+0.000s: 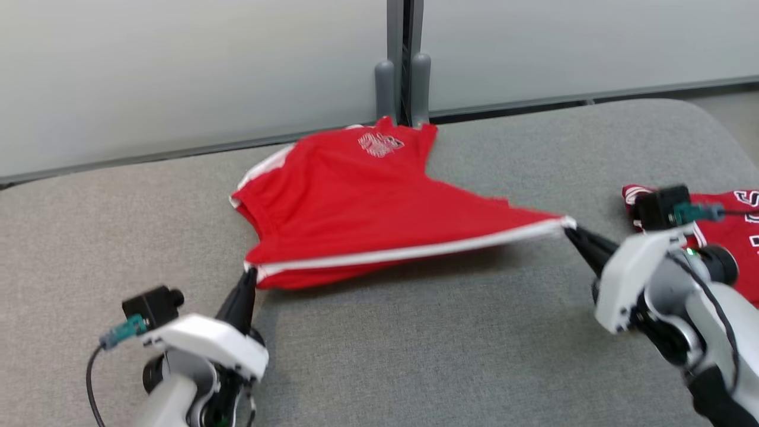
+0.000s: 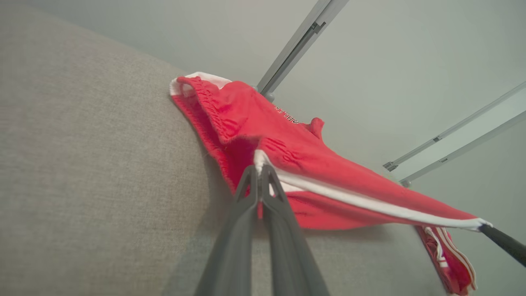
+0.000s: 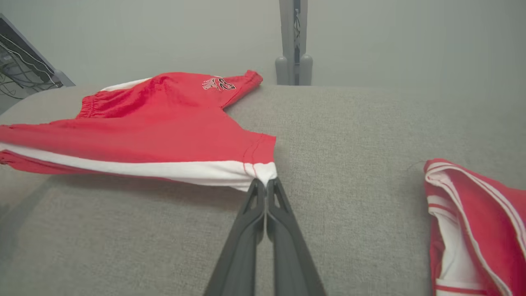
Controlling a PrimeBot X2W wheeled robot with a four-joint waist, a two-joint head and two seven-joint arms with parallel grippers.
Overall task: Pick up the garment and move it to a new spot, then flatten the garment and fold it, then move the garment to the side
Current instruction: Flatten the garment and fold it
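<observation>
Grey fabric bench (image 1: 415, 356), red white-striped cloth shorts (image 1: 356, 196) stretched out.
Left pincer (image 1: 250, 274), right pincer (image 1: 570, 232) each clenched on a near corner.

Soft, even light; faint shadows; head view slightly blurred.

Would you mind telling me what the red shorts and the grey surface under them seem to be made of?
The red shorts look like a thin, matte sports knit, perhaps polyester: they drape softly and gather at the waistband. The grey surface seems woven upholstery fabric, matte: a fine heathered weave shows.
</observation>
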